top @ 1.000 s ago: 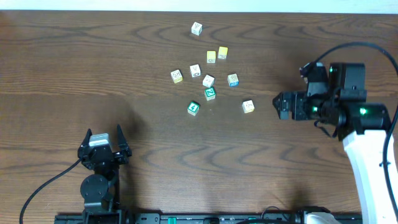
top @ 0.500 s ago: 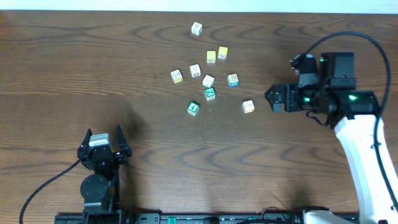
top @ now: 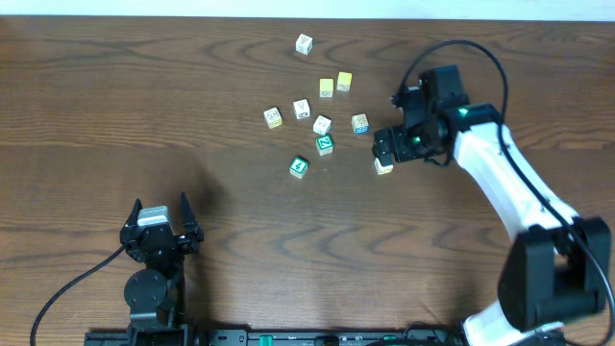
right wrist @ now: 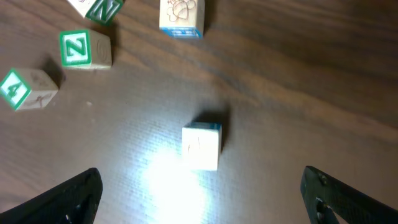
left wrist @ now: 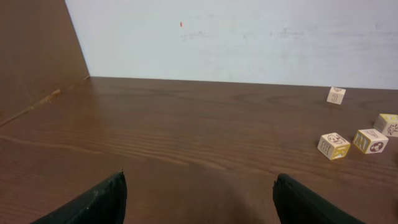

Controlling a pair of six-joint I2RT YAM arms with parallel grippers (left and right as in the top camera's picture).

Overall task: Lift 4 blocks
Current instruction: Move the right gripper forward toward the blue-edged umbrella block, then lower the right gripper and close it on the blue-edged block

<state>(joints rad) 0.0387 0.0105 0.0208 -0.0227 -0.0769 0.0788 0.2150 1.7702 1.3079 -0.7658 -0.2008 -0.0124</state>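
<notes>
R hand (right wrist: 200, 177) moved left, now wide open & empty over pale block (right wrist: 201, 146).

Overhead straight down, left wrist low, level, right wrist close above blocks (right wrist: 201, 147)

On the right wrist feed I read a white letter on one green-faced block (right wrist: 85, 50): Z from this angle, N if turned. The other green-faced block (right wrist: 13, 88) shows what looks like a 4. A block cut by the top edge (right wrist: 99, 7) carries part of a green N. The other prints are too small for me to read.
</notes>
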